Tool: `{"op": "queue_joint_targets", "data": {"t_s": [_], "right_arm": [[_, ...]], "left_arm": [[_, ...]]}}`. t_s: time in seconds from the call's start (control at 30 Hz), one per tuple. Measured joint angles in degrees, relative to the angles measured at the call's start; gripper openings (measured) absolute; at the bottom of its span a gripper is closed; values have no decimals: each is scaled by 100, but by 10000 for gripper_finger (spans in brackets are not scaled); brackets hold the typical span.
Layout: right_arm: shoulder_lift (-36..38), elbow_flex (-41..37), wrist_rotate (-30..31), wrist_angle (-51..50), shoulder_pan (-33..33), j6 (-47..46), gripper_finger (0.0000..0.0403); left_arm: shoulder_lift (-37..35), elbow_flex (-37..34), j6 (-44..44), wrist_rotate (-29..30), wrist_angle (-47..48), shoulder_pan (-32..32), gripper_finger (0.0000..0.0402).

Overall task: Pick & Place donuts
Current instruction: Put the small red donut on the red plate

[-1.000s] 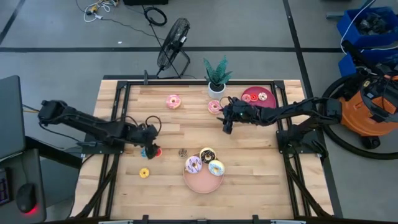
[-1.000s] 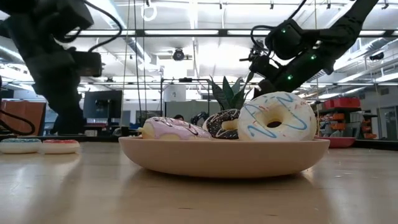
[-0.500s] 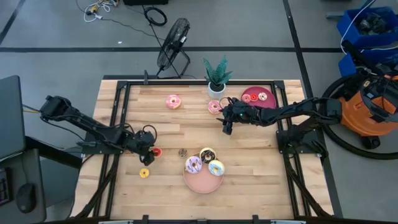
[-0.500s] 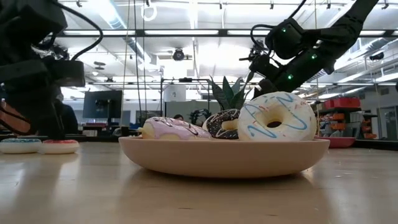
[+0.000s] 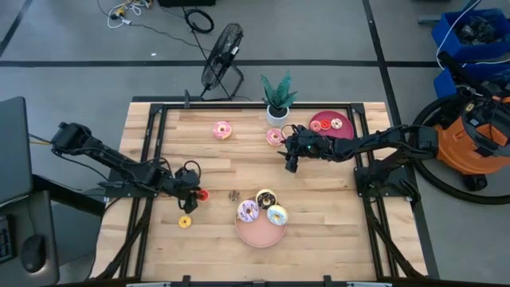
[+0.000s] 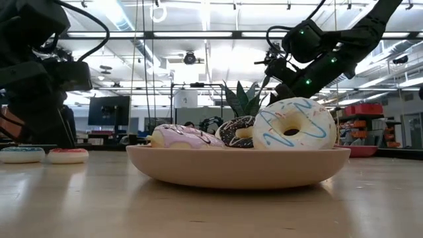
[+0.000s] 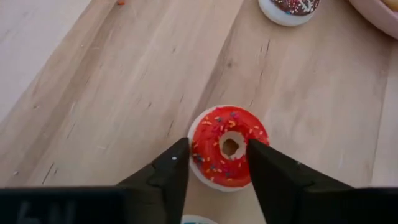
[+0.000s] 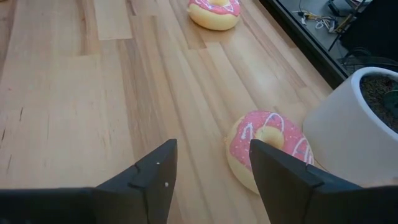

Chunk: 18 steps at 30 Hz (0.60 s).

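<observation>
A red sprinkled donut [image 7: 227,134] lies flat on the wooden table [image 5: 159,239] at the left, with my left gripper [image 7: 217,146] closing on it. Right beside it lies a teal donut [image 6: 20,154]. My right gripper [image 5: 291,162] hovers open over bare wood just right of the middle, with a pink donut [image 8: 270,146] ahead of it. A pink plate [image 5: 259,235] near the front holds a purple donut [image 5: 248,211], a chocolate donut [image 5: 265,198] and a blue-striped donut [image 5: 277,215]. My left gripper holds its two fingers low over the red donut, still apart. The fingers slant down from the table's left. The donut rests flat on the wood, icing up.
A yellow donut [image 5: 185,222] and a small chocolate donut [image 5: 234,195] lie loose near the plate. Another pink donut [image 5: 222,130] lies at the back. A potted plant [image 5: 278,100] and a dark red plate [image 5: 325,119] with three donuts stand far right.
My left gripper has sunk a little toward the table's near edge, coming down over the red donut. The donut stays on the wood.
</observation>
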<state>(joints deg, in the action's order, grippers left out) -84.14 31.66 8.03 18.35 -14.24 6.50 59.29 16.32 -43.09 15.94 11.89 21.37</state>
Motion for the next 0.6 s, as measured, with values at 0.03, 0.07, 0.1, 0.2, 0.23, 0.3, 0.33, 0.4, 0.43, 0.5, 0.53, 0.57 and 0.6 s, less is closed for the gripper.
{"op": "queue_joint_targets", "data": {"t_s": [0.03, 0.07, 0.1, 0.2, 0.23, 0.3, 0.33, 0.4, 0.43, 0.5, 0.53, 0.57, 0.6], "right_arm": [[0, 0, 0, 0, 0, 0, 210], [0, 0, -2, 0, 0, 0, 210], [0, 0, -2, 0, 0, 0, 210], [0, 0, -1, 0, 10, 3, 210], [0, 0, 4, 1, 28, 28, 210], [0, 0, 6, 27, 78, 119, 210], [0, 0, 2, 61, 114, 157, 210], [0, 0, -9, 155, 188, 249, 210], [2, 0, -40, 197, 225, 305, 210], [1, 0, -297, 240, 285, 454, 210], [1, 0, -471, 255, 311, 524, 210], [1, 0, -654, 289, 335, 593, 210], [2, 0, -820, 350, 359, 635, 210]], "left_arm": [[0, 0, 0, 0, 0, 0, 147], [0, 0, 0, 0, -4, 0, 136], [0, 0, -1, 0, -5, 0, 124], [0, 0, -9, 0, -20, -3, 86], [0, 0, -9, 0, -53, -4, 73], [-4, 0, 0, 0, -176, -17, 44], [-6, 0, 0, -4, -231, -37, 30], [-7, 0, 20, -1, -394, -103, 10], [-5, 0, 58, -2, -512, -136, 8], [-7, 20, 252, -4, -701, -219, 8], [-7, 38, 357, 0, -786, -266, 8], [-7, 62, 497, -3, -882, -321, 7], [-7, 103, 634, 14, -968, -386, 7]]}}
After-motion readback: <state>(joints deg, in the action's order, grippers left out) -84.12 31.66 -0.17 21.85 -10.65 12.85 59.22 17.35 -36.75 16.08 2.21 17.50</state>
